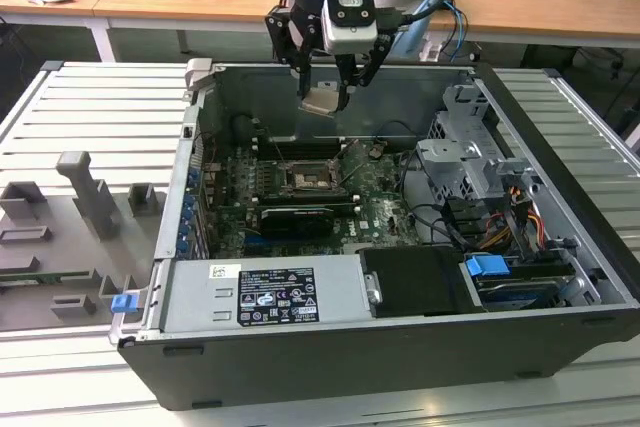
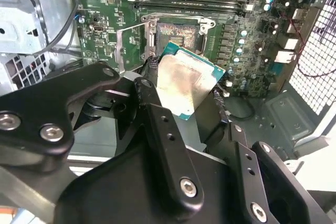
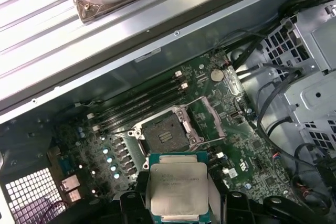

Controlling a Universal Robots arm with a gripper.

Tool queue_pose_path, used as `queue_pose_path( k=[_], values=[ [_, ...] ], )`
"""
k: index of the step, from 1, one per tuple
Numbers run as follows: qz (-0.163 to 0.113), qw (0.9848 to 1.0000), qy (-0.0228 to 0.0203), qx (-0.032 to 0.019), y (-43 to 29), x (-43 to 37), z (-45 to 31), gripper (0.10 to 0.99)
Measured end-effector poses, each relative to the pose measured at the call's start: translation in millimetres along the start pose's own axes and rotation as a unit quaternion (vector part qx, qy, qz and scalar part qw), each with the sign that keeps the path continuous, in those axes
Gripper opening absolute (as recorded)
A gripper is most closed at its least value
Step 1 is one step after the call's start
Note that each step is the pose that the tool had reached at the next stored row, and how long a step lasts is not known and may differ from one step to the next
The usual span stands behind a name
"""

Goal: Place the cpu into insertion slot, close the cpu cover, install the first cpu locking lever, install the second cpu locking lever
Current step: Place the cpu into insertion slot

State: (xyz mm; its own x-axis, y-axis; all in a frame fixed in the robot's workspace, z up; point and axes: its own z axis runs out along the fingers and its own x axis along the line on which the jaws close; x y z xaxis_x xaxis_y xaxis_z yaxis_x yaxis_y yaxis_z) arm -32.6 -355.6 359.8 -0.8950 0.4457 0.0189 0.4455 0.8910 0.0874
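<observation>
**The chip hangs above its socket**

The black pincer (image 1: 325, 97) is clenched on the cpu (image 1: 322, 102), a small flat square chip with a silver-grey metal top. It grips the chip by two facing edges and holds it up in the air over the open dark computer case (image 1: 300, 372). The chip tilts a little.

Lower down, the insertion slot (image 3: 165, 137), a small square socket with a dark middle and a shiny rim, sits on the green circuit board (image 1: 385, 209), well apart from the chip. The cpu cover (image 3: 212, 115), a thin silvery metal frame, stands flipped open beside the slot.

The chip looks light, thin and stiff. Its smooth metal could slip. Its underside is likely easy to hurt, so the edges seem the safest place to hold it.
</observation>
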Motion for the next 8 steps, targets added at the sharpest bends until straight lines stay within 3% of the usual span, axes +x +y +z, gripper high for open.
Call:
queue_pose_path(
  k=[8],
  values=[
    [0.026,0.9996,-0.0023,-0.0005,0.0,0.0,0.1,0.529]
  ],
)
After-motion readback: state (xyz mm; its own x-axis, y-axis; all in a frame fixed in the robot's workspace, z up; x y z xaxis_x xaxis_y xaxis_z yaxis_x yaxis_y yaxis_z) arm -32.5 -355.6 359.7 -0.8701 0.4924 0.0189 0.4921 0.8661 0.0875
